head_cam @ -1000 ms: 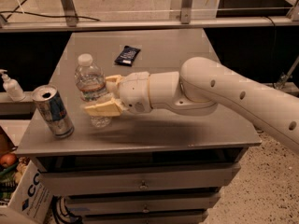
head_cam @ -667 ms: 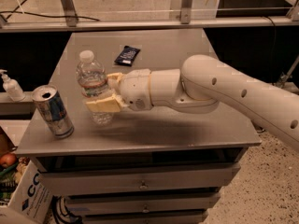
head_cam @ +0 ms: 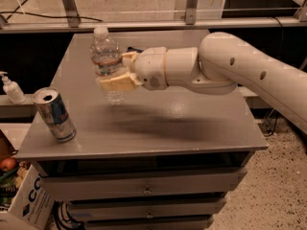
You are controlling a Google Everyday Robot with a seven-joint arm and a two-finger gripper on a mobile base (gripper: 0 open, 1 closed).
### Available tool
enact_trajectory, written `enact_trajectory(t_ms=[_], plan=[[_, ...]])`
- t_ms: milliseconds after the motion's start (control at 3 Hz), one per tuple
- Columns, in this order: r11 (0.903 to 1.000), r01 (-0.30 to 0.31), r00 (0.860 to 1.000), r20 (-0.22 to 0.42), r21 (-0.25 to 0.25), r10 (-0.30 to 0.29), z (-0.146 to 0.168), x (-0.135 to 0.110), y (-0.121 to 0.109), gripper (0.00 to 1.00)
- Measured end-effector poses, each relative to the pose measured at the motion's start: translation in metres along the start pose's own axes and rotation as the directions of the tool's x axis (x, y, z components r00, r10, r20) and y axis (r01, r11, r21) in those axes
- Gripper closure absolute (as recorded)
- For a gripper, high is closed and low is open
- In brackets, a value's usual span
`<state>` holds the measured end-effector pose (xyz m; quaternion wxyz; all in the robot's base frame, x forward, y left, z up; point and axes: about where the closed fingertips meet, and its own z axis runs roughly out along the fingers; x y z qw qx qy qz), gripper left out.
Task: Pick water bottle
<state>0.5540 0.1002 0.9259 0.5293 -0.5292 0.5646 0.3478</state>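
Note:
The water bottle (head_cam: 106,56) is clear and ribbed with a white cap and a thin label band. My gripper (head_cam: 116,71) is shut on the water bottle around its middle and holds it upright, lifted above the grey table top (head_cam: 182,123). The bottle's shadow lies on the table below it. The white arm reaches in from the right.
A silver-blue drink can (head_cam: 53,114) stands at the table's front left corner. A small white pump bottle (head_cam: 10,88) stands on a ledge to the left. A cardboard box (head_cam: 19,200) sits on the floor at lower left. Drawers lie below the table top.
My gripper has risen with the water bottle in it, so the bottle is off the table. The dark packet at the back of the table is now hidden behind the gripper.

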Motion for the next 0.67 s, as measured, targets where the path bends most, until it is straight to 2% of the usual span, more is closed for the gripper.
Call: enact_trajectory(t_ms=[333,667], plan=[[0.9978,0.001,1.0,0.022,0.066,-0.002,-0.0228,-0.0201,-0.0324,1.0],[0.9973,0.005,1.0,0.026,0.073,-0.007,-0.0249,-0.0242,-0.0357,1.0]])
